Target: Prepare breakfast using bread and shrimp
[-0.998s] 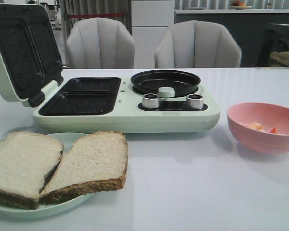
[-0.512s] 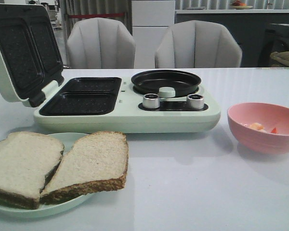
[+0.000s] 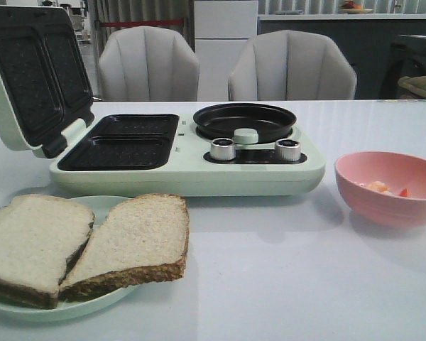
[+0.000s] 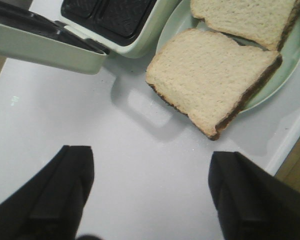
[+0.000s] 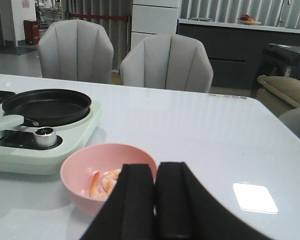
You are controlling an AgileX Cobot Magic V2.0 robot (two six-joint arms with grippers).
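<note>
Left pincer (image 4: pixel 150 200) hovers wide above the bread (image 4: pixel 212 80); right pincer (image 5: pixel 155 200) closed near the shrimp (image 5: pixel 104 183).

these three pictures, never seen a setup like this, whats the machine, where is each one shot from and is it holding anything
It is a robot with two arms, each ending in a gripper. One picture looks forward over the table; the other two come from cameras on the wrists.

On the table stands a pale green breakfast maker, lid open, with a small black pan. Near it, a green plate carries two slices of bread. A pink bowl holds the shrimp.

The left gripper hangs over the table beside the bread, jaws wide apart. The right gripper sits by the bowl, jaws closed together. Neither holds anything.
</note>
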